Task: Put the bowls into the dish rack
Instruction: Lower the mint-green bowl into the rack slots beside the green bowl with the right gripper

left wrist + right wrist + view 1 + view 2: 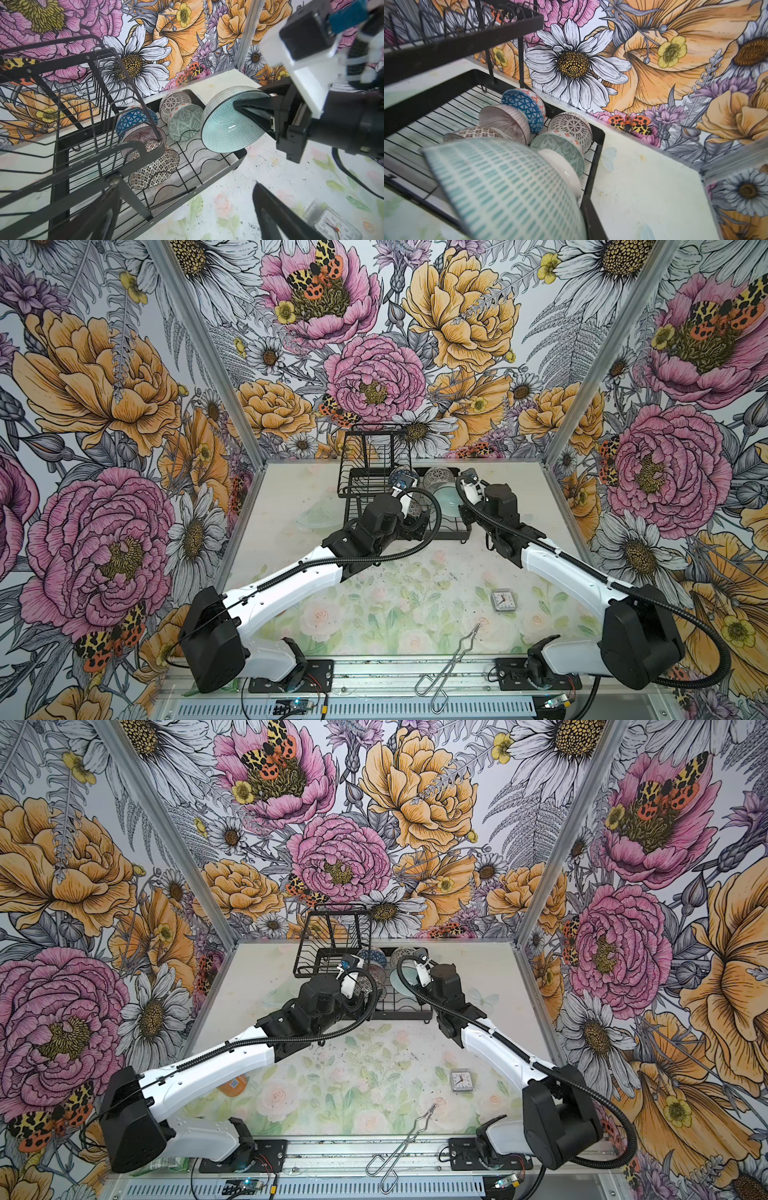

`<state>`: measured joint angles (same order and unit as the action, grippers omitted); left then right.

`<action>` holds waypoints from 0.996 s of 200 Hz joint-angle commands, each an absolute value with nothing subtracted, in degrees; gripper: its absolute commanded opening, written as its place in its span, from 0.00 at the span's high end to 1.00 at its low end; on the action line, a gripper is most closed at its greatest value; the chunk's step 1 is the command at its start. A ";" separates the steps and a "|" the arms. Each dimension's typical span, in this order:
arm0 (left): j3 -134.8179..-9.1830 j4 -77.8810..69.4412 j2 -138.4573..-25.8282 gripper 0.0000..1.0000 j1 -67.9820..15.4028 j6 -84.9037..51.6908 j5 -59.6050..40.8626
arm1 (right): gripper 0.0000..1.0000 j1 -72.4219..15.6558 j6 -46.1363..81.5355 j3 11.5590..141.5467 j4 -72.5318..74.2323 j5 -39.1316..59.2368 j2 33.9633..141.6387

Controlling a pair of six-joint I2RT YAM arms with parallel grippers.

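**Top views.** The dish rack (360,456) stands at the far middle of the surface (374,593), with its raised shelf to the left. The left arm (291,576) and right arm (552,564) both reach to its near side. A mint bowl (446,506) shows on edge at the rack's right end. A clear dish (314,517) lies left of the rack. A small clock (460,1078) and metal tongs (458,651) lie near the front, well apart from the rack.

**Left wrist view.** The left gripper (187,187) is spread wide and holds nothing. The right gripper (248,97) is clamped on the mint bowl's rim, one finger inside and one behind. The bowl tilts on edge over the lower tray's end corner; whether it touches the wires cannot be told. Five others stand on edge in the tray:
- One row has the blue bowl (135,120), striped bowl (143,135) and mosaic bowl (153,170).
- A second row has the dotted bowl (174,101) and green bowl (185,122).

**Right wrist view.** The mint bowl fills the foreground, its foot just beside the green bowl. The fingers are not seen here.
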<state>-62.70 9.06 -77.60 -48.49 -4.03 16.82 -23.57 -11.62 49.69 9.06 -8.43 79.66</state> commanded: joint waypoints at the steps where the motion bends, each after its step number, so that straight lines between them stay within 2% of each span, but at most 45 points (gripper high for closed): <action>1: -61.41 11.51 -76.11 0.01 -47.90 -3.39 15.12 | 1.00 -23.47 -25.70 46.76 31.58 -10.62 82.68; 20: -61.09 11.92 -75.85 0.01 -47.60 -3.51 15.04 | 1.00 -23.14 -33.01 45.22 39.85 -9.15 87.21; 69: -58.95 12.36 -74.32 0.01 -47.33 -4.60 14.94 | 1.00 -22.06 -42.68 48.15 41.04 -4.45 95.46; 199: -57.04 13.03 -72.60 0.01 -46.48 -5.64 14.33 | 1.00 -21.71 -59.36 52.25 44.45 -9.04 106.27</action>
<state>-57.52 13.37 -74.24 -47.05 -4.54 15.51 -22.04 -55.70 49.78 38.35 -7.40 105.01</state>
